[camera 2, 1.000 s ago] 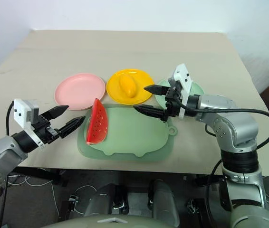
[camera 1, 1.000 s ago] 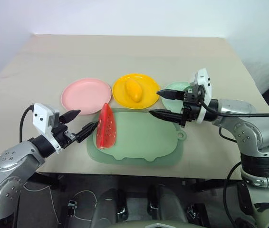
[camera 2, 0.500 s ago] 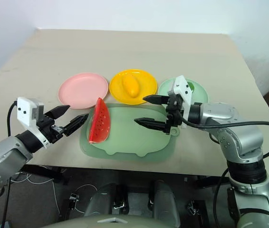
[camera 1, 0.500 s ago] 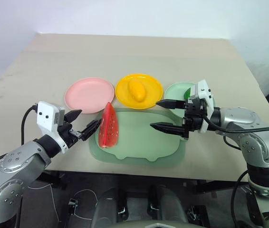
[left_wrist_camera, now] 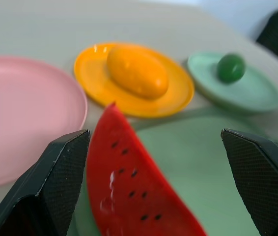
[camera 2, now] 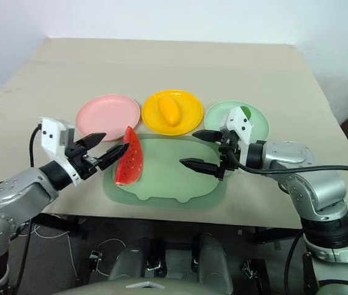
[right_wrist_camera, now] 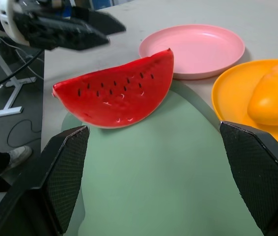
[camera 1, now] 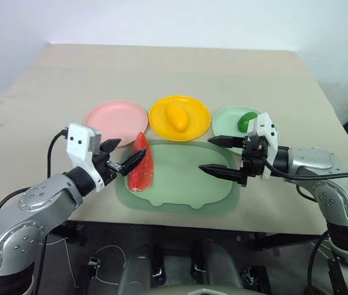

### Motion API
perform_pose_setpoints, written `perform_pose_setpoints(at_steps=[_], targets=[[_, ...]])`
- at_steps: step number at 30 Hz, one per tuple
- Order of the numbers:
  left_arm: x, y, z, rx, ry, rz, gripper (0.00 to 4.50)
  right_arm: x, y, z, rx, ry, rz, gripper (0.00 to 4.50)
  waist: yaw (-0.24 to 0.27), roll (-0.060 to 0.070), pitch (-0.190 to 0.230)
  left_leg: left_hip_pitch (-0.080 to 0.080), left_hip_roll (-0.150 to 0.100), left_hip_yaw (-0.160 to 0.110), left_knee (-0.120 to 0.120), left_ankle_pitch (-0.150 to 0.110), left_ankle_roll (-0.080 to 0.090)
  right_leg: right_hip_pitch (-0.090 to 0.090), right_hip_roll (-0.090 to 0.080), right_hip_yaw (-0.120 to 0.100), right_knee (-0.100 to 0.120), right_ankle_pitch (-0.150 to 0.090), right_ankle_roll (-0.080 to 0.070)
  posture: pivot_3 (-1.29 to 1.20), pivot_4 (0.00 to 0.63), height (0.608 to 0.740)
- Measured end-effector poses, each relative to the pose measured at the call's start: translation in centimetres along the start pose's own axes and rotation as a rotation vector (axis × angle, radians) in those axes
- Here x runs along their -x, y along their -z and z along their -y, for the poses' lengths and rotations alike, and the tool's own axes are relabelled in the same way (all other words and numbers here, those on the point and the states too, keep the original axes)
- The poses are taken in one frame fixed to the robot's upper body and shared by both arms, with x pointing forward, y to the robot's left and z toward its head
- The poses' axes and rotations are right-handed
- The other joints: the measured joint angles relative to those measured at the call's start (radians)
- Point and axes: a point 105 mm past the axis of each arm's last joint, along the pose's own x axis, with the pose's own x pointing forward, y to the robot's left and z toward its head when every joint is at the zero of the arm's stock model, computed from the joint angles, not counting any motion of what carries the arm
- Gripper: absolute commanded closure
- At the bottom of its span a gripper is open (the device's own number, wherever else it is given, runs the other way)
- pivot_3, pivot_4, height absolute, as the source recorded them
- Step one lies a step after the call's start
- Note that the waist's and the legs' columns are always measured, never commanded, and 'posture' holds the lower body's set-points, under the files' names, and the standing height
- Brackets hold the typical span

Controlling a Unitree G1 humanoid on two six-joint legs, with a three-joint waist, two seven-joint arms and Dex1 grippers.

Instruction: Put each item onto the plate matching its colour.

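Observation:
A red watermelon wedge (camera 1: 140,167) stands on the left end of the pig-shaped green tray (camera 1: 186,184). My left gripper (camera 1: 133,147) is open just left of the wedge's upper end, one fingertip close against it; in the left wrist view the wedge (left_wrist_camera: 134,187) sits between the fingers. The pink plate (camera 1: 115,115) is bare. A yellow mango (camera 1: 175,117) lies on the yellow plate (camera 1: 195,126). On the mint plate (camera 1: 228,123) rests the dark green fruit (camera 1: 246,120). My right gripper (camera 1: 205,153) hangs open over the tray's right side, holding nothing.
The three plates stand in a row behind the tray on a beige table (camera 1: 162,67). Table edges run close in front of the tray and along both sides.
My left gripper has moved right, up to the watermelon wedge. The right gripper has drawn back and down from the mint plate, uncovering the green fruit there.

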Motion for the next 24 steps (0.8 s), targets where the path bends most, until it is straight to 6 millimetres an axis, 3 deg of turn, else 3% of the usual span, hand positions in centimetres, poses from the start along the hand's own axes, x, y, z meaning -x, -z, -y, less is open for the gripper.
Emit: perform_pose_setpoints(at_steps=[18,24], targets=[[-1.7,2.9,-0.5,0.015,-0.08,-0.208,0.0,0.3,-0.6,-0.2,0.011,0.041,0.021,0.02,0.002,0.0,0.0,0.0,0.0,-0.001,0.001,0.0,0.0,0.001,0.0,0.0,0.0,0.0,0.0,0.0,0.15,0.696],[-2.0,2.8,-0.9,-0.004,-0.1,-0.248,0.0,0.3,-0.6,-0.1,0.013,0.045,0.02,0.02,0.002,0.0,0.0,0.0,0.0,-0.001,0.001,0.0,0.0,0.001,0.0,0.0,0.0,0.0,0.0,0.0,0.15,0.696]])
